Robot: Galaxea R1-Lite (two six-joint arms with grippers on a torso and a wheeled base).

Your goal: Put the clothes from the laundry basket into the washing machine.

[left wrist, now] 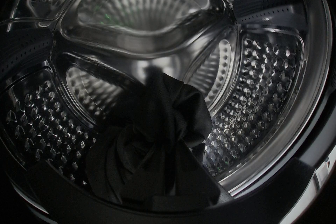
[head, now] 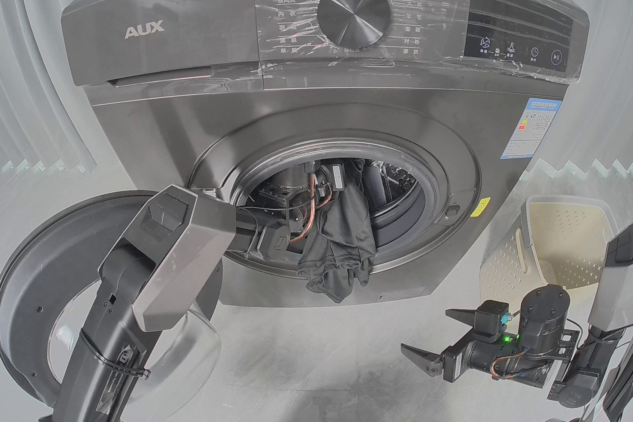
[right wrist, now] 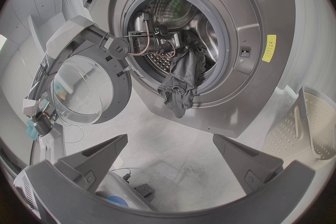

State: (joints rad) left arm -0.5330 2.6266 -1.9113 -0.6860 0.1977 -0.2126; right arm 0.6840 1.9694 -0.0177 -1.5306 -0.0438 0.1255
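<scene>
Dark garment (head: 339,239) hangs vertical below left claw (head: 336,176) in washing machine (head: 165,133) mouth, tail outside over door rim. Cloth hides left claw's hold: cannot tell. Low by laundry basket (head: 567,245), right claw (head: 427,331) spread wide, well apart; left claw nearer.

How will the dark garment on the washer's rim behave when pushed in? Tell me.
Probably floppy: the garment hangs in folds over the rim. Likely light: thin cloth, bunched in the drum. Pushed, it may crumple rather than slide, leaving the hanging end outside.
</scene>
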